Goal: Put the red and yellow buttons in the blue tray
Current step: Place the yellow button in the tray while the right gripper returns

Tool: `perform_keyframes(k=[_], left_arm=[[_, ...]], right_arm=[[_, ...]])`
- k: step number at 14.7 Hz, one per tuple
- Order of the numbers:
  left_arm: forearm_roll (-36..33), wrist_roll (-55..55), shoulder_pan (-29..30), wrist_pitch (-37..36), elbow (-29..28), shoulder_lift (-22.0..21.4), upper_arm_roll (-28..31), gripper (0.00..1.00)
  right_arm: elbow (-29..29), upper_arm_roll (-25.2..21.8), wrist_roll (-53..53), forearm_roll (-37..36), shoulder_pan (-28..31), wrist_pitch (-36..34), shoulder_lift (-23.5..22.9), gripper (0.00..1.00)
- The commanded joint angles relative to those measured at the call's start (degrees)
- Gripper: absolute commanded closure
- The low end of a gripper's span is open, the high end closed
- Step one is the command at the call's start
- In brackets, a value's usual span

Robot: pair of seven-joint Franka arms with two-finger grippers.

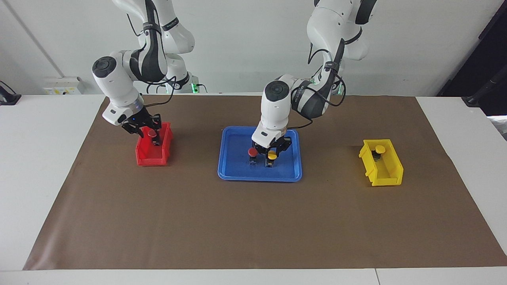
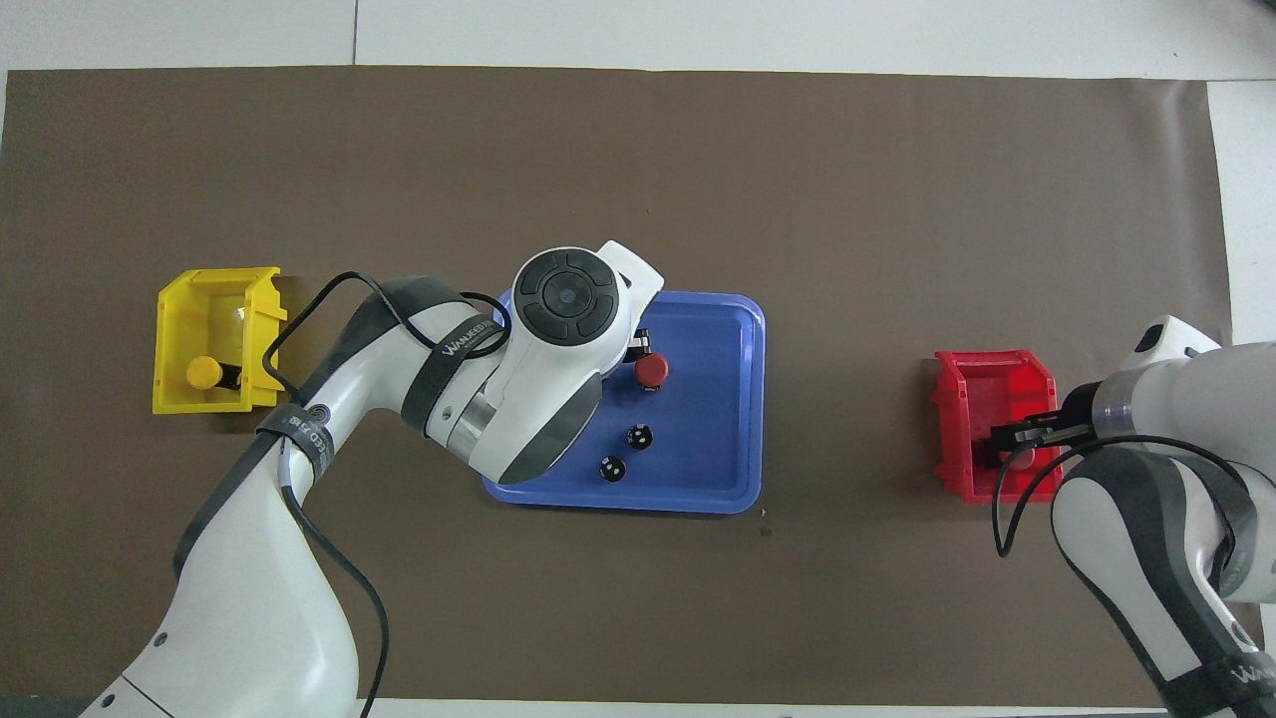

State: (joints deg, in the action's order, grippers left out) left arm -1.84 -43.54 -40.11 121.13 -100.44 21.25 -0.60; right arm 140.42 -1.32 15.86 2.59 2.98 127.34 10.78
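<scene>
The blue tray [image 1: 233, 166] [image 2: 738, 399] lies mid-table. In it stands a red button [image 1: 252, 152] [image 2: 651, 369]. Right beside that, toward the left arm's end, a yellow button [image 1: 271, 155] stands low on the tray floor with my left gripper [image 1: 272, 152] closed around its cap; in the overhead view the arm's wrist hides both. My right gripper [image 1: 148, 130] [image 2: 1009, 439] is open just above a second red button in the red bin [image 1: 152, 156] [image 2: 982, 374]. A second yellow button [image 1: 380, 149] [image 2: 203, 372] lies in the yellow bin [image 1: 386, 174] [image 2: 214, 299].
Two dark capless cylinders [image 2: 639, 436] [image 2: 612, 467] stand in the tray on the side nearer the robots. A brown mat [image 1: 253, 221] covers the table. The red bin sits toward the right arm's end, the yellow bin toward the left arm's end.
</scene>
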Motion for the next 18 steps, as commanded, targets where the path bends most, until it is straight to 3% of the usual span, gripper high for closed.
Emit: perform_keyframes(k=[1, 4, 8, 13, 18], left_arm=[[0.53, -0.58, -0.67, -1.24, 0.77, -0.25, 1.39, 0.20], [0.44, 0.12, 0.90, -8.17, 4.28, -2.17, 1.65, 0.12], [0.26, 10.12, 8.80, -15.39, 5.25, -6.66, 1.66, 0.01], [-1.05, 22.68, 17.86, -27.15, 10.35, -8.94, 2.18, 0.00], [-2.20, 38.33, 29.63, -29.55, 9.21, -15.79, 2.09, 0.00]], right_arm=[[1.96, 0.53, 1.19, -0.57, 0.89, 1.51, 1.26, 0.38], [2.49, 0.53, 1.54, -0.57, 0.89, 1.51, 1.43, 0.38], [3.19, 0.53, 1.54, -0.57, 0.89, 1.59, 1.70, 0.39], [4.24, 0.53, 2.60, -0.65, 0.98, 2.56, 1.78, 0.40], [4.42, 0.44, 4.18, -0.65, 1.94, 2.56, 2.05, 0.43]])
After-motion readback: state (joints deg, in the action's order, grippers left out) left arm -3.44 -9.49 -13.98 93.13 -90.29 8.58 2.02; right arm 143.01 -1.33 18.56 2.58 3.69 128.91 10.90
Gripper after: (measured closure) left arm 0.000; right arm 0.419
